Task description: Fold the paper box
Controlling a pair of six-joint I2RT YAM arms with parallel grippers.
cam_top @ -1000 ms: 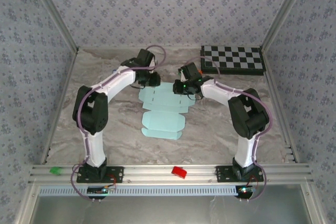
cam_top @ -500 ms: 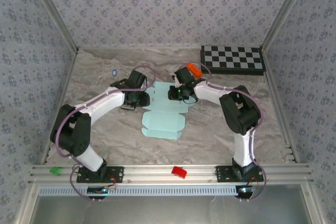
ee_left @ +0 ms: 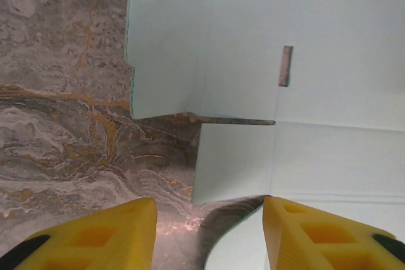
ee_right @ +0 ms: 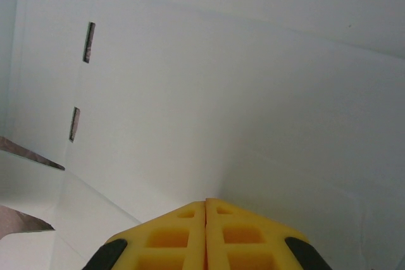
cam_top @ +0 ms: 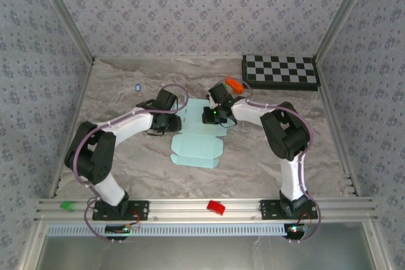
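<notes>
While the paper box [cam_top: 197,151] lies unfolded and flat at the middle of the table [cam_top: 120,93], its long axis runs 12 to 6 in the top view, with the end flap pointing to 6. The left pincer [ee_left: 207,210], fingers apart and empty, sits at the sheet's 10 o'clock edge, a side flap just ahead at its own 12. The right pincer [ee_right: 205,204], closed on nothing, is over the far panel, perhaps pressing it.

Bright diffuse light, faint soft shadows; wrist views sharp.
</notes>
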